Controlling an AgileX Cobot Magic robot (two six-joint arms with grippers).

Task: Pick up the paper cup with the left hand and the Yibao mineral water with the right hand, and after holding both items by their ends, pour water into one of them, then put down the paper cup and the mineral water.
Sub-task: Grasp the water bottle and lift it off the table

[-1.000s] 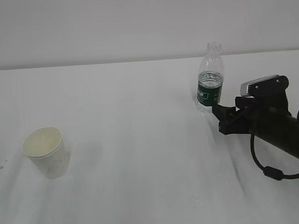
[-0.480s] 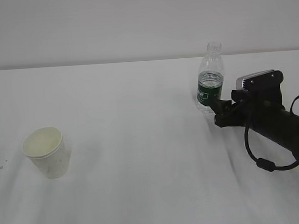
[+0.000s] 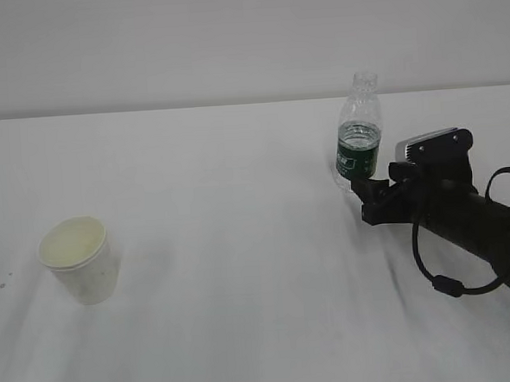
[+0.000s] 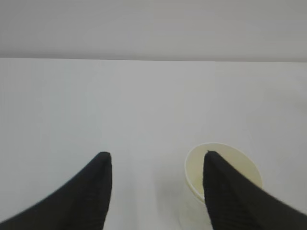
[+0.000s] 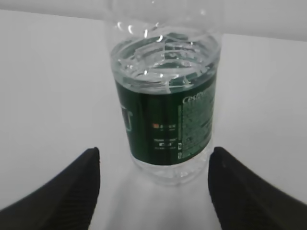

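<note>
The paper cup (image 3: 79,262), white with a cream inside, stands upright at the table's front left. In the left wrist view the paper cup (image 4: 225,165) sits low on the right, partly behind the right finger (image 4: 230,196). My left gripper (image 4: 156,154) is open and empty, and the exterior view does not show it. The Yibao mineral water (image 3: 358,141), clear, green-labelled and uncapped, stands upright at the back right. My right gripper (image 3: 365,191) is open low at its base. In the right wrist view the bottle (image 5: 165,110) stands just beyond the fingertips of that gripper (image 5: 156,151), centred on the gap.
The white table (image 3: 238,201) ends at a pale wall behind the bottle. A black cable (image 3: 447,283) loops below the right arm. Between cup and bottle only bare tabletop shows.
My right arm has slid left and forward, bringing its open fingers up to the bottle's base. Cup and bottle have stayed in place.
</note>
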